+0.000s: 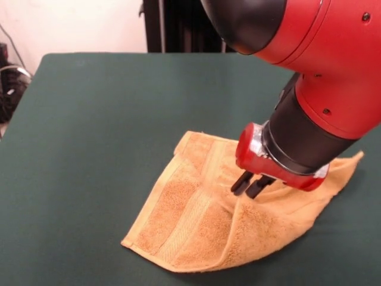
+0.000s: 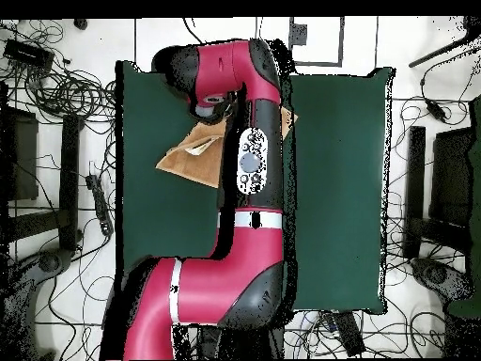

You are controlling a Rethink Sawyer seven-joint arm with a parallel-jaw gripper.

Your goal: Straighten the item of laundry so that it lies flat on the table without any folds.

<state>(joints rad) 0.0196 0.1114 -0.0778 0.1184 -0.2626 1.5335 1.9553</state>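
Towel (image 1: 238,208) on the table (image 1: 101,119), in the near right part of the front view; folded over on itself, not flat; one layer doubled across another, with a raised fold running from the middle toward the near edge; woven band stripes visible on the left flap; one corner pointing far right, another at the near left; crumpled surface around the middle. Gripper (image 1: 252,185) down on the towel's middle, tilted, two black fingers (image 1: 241,182) close together with only a narrow gap; tips at or just into the cloth; cannot tell whether cloth is pinched between them. Red wrist and black forearm above, covering the towel's far right part. In the overhead view, arm (image 2: 249,160) stretched across the table from the bottom, hiding most of the towel (image 2: 193,155); only a tan wedge showing just left of the arm and a small corner just right of it, the wedge in the far left part of the table (image 2: 338,188); gripper itself hidden there under the arm. Cables (image 2: 66,89) on the floor around the table.
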